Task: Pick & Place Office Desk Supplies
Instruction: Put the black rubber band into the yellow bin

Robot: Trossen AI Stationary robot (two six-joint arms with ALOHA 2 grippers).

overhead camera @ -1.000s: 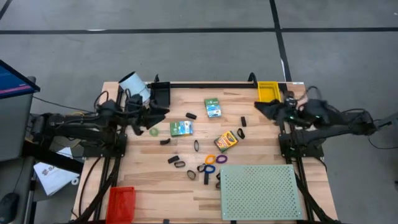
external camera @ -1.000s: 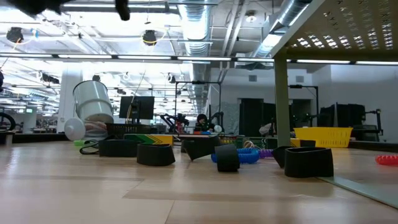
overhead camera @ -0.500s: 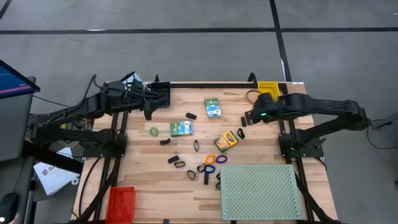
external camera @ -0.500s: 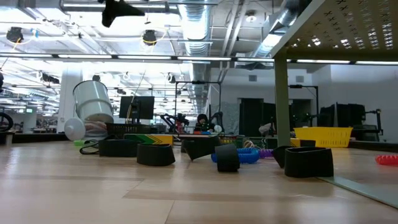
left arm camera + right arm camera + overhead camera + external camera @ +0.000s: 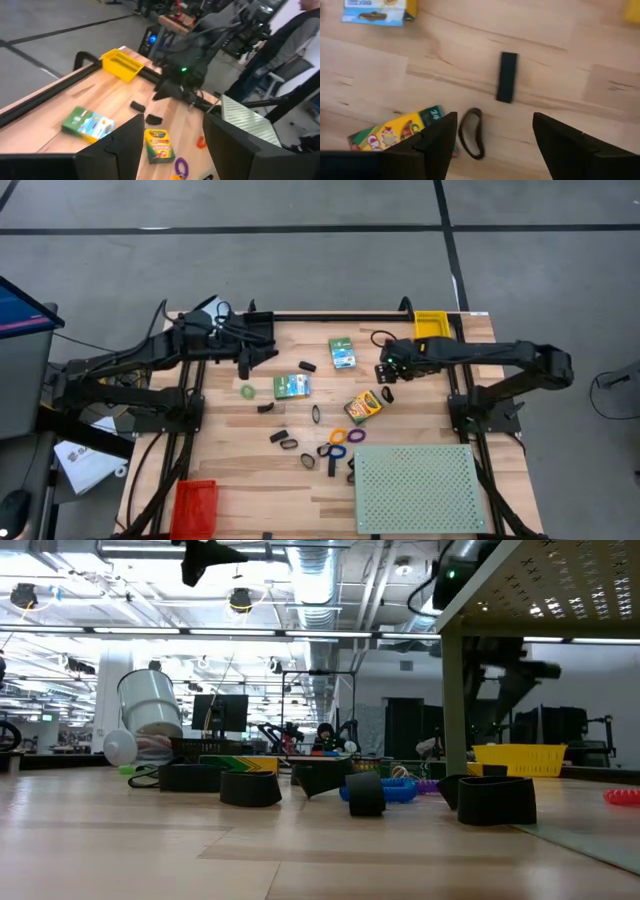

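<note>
The supplies lie spread on the wooden table: two green boxes [image 5: 343,352] [image 5: 291,386], a yellow-orange crayon box [image 5: 363,406], several black clips such as one [image 5: 307,366], a green ring [image 5: 247,391], and orange [image 5: 338,437], purple [image 5: 356,435] and blue [image 5: 336,451] rings. My right gripper [image 5: 385,370] [image 5: 490,150] hangs open above a straight black clip [image 5: 507,77] and a looped black clip [image 5: 472,132], next to the crayon box [image 5: 395,132]. My left gripper [image 5: 245,360] [image 5: 172,145] is open in the air near the table's far left, facing the crayon box [image 5: 159,145].
A pale green perforated board [image 5: 420,488] covers the near right corner. A yellow bin [image 5: 432,326] sits at the far right, a black bin [image 5: 257,330] at the far left, a red bin [image 5: 195,505] at the near left. A person [image 5: 300,30] stands beyond the table.
My right arm has stretched out from beside the yellow bin toward the table's left, and its gripper now hangs over the black clips by the crayon box. My left arm has shifted a little over the far left corner, its gripper staying about where it was.
</note>
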